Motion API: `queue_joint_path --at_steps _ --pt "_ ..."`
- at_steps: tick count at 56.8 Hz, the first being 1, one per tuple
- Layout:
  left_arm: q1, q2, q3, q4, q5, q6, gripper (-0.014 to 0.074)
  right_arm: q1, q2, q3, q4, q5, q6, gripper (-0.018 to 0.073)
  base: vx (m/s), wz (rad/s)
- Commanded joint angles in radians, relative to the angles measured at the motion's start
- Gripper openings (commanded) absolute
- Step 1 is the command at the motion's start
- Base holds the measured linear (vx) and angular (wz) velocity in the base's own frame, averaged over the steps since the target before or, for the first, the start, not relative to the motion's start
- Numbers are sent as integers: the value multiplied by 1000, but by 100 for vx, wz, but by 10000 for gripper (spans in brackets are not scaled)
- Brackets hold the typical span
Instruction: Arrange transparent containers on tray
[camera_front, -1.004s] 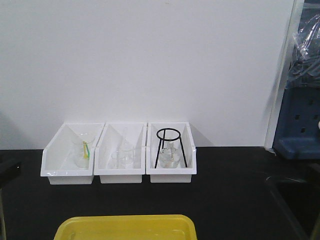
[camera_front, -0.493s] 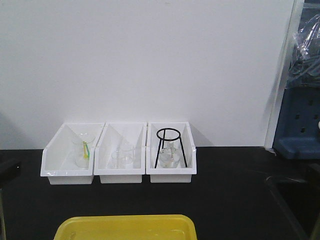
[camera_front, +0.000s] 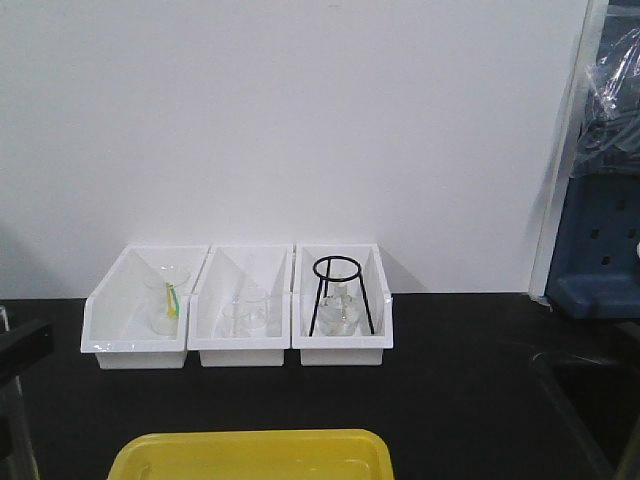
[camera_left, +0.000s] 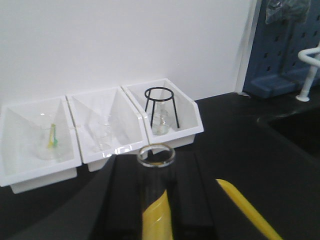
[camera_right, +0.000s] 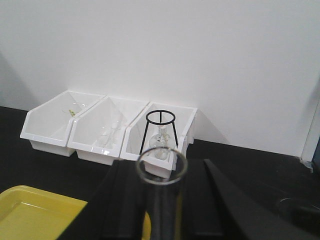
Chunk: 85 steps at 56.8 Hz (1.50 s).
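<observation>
The left gripper (camera_left: 156, 166) is closed on the left test tube (camera_left: 156, 210). Its dark fingers press on either side of the glass below the open rim, and the tube stands upright. The right gripper (camera_right: 162, 172) clamps the right test tube (camera_right: 162, 212) the same way, mouth up. Both tubes are over the near part of the black bench (camera_front: 460, 390) and not yet on the tray (camera_front: 250, 447). The tray's yellow rim shows just right of the left gripper and just left of the right one in the wrist views.

Farther off, against the white wall, three white bins sit side by side and touching. The left bin (camera_front: 110, 310) holds a clear vessel (camera_front: 165, 305) with a yellow-green strip inside. The middle bin (camera_front: 215, 300) holds small beakers (camera_front: 245, 312). In the right bin (camera_front: 378, 300) a black ring stand (camera_front: 340, 280) stands over a flask (camera_front: 338, 318).

The tubes look light, stiff, thin-walled and slick, so they would likely break if squeezed hard or dropped. The straight wall a little under the rim seems the best place to hold, with modest pressure. Being round, a tube would probably roll once laid down, so it should be set low against the tray's raised edge. The flask is probably best taken by its neck, though the stand's ring and legs crowd it.
</observation>
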Motion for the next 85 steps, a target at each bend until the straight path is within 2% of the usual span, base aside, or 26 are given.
queue_joint_path --at_steps 1,11,17,24,36,48,57,65,74,85 --pt "-2 68 -34 -73 -63 -25 0 2 -1 -27 -14 -90 -2 -9 0 0" --pt "-2 246 -81 -181 -61 -14 0 2 -1 -27 -14 -89 -2 -9 0 0" --pt "-2 380 -179 -198 36 -15 0 2 -1 -27 -14 -89 -2 -9 0 0" --pt "-2 528 -309 -179 237 -7 0 2 -1 -27 -14 -88 -2 -9 0 0" --pt "-2 746 -446 -175 374 -9 0 2 -1 -27 -12 -82 -1 -9 0 0" --pt "-2 901 -477 -177 391 -75 0 2 -1 -27 -8 -52 -1 -9 0 0" --pt "-2 999 -517 -175 483 -108 0 2 -1 -27 -7 -27 -1 -9 0 0" --pt "-2 1046 -563 -130 554 -125 0 2 -1 -27 4 -5 -1 -9 0 0" --pt "-2 1058 -572 -73 578 -170 0 2 -1 -27 10 10 -1 -9 0 0" --pt "-2 1086 -572 -62 598 -175 0 2 -1 -27 10 34 -1 -9 0 0"
